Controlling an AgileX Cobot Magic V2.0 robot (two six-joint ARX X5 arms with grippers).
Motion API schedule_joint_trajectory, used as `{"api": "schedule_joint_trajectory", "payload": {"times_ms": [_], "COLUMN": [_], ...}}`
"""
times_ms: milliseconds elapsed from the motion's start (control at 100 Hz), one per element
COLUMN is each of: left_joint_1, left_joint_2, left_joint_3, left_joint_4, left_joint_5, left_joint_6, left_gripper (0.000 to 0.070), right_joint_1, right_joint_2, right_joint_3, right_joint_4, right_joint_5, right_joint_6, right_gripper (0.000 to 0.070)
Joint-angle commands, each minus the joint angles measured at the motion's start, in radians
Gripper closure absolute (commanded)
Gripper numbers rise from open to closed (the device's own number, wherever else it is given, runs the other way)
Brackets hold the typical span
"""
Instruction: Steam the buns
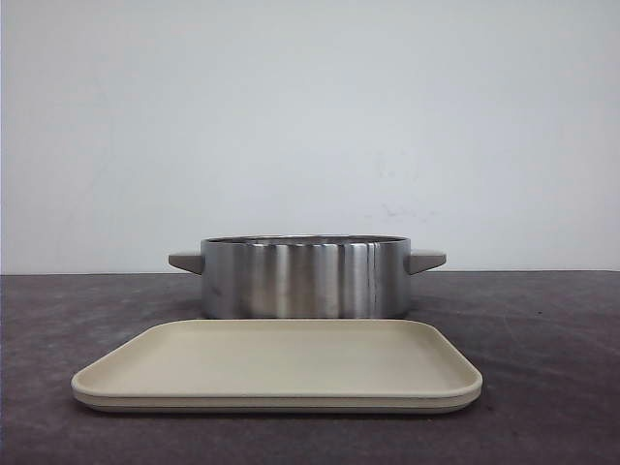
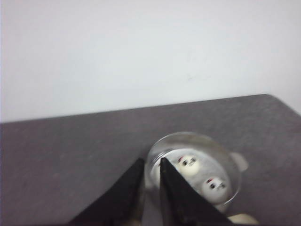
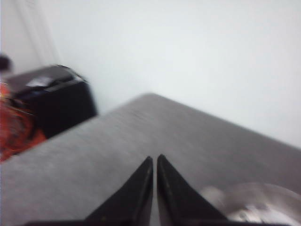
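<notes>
Sitting inside the steel pot (image 2: 193, 172), two panda-faced buns (image 2: 188, 164) show in the left wrist view, just beyond and a little to one side of the left gripper (image 2: 150, 165), whose jaws are nearly pressed together and hold nothing. The right gripper (image 3: 154, 162), jaws also almost closed, hovers over bare table (image 3: 117, 150) with the pot only at its view's edge, so the left arm looks nearer.

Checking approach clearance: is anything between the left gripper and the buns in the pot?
Nothing visible is. The left gripper hangs above the pot, which has no lid, and two buns lie exposed inside. Its fingers are nearly together, holding nothing.
</notes>
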Motion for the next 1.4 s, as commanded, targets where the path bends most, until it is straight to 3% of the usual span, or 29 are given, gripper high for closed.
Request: {"api": "schedule_joint_trajectory", "payload": {"times_ms": [0,230,1210,1390], "left_joint_1": [0.002,0.002,0.002,0.002], "left_joint_2": [-0.044,-0.183,-0.211,-0.211], "left_joint_3": [-0.067,-0.228,-0.23,-0.23], "left_joint_4": [0.009,0.046,0.043,0.043], "left_joint_5": [-0.027,-0.043,-0.043,-0.043], "left_joint_6": [0.014,0.014,0.016,0.016], "left_gripper": [0.0684,0.0684,0.0674,0.0674], "right_joint_1": [0.01,0.01,0.01,-0.011], "right_joint_2": [0.0,0.0,-0.001,-0.001], "right_joint_3": [0.011,0.011,0.011,0.01], "right_joint_4": [0.057,0.092,0.112,0.064], "right_joint_5": [-0.009,-0.002,-0.012,0.159], "right_joint_6": [-0.02,-0.013,-0.017,-0.019], "right_gripper": [0.0693,0.0693,0.0693,0.0693]}}
